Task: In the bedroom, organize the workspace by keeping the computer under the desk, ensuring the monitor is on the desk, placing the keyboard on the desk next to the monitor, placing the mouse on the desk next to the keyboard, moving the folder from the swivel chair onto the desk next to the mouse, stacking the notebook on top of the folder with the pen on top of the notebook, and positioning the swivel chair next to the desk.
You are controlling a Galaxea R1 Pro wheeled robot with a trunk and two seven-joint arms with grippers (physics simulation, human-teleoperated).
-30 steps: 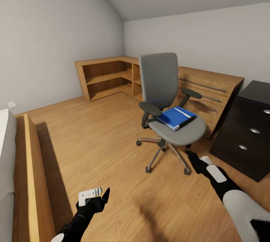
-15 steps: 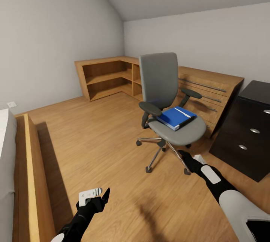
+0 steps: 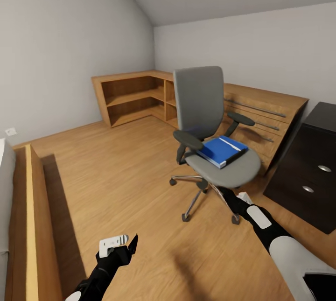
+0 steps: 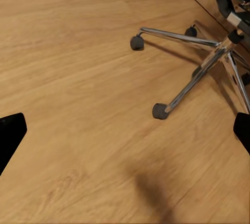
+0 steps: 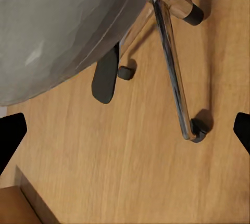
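Observation:
The grey swivel chair (image 3: 199, 100) stands mid-room on the wood floor. The blue folder (image 3: 219, 151) lies on its seat, with a thin white strip across the cover; I cannot tell whether that is the pen. My right gripper (image 3: 227, 194) is open, low under the seat's front edge, beside the chrome base (image 5: 174, 73) and the grey seat underside (image 5: 57, 21). My left gripper (image 3: 125, 244) is open over bare floor, well short of the chair's castors (image 4: 160, 111). The desk's black drawer unit (image 3: 305, 177) stands at the right. Computer, monitor, keyboard, mouse and notebook are out of view.
A light wooden dresser (image 3: 266, 112) runs along the back wall behind the chair and joins a corner shelf unit (image 3: 133, 95). A wooden bed frame (image 3: 32, 226) lines the left edge. Open floor (image 3: 116, 170) lies between the bed frame and the chair.
My right gripper has reached forward and left, closer under the chair's seat. The head view has shifted slightly. The left arm, chair and folder keep their places.

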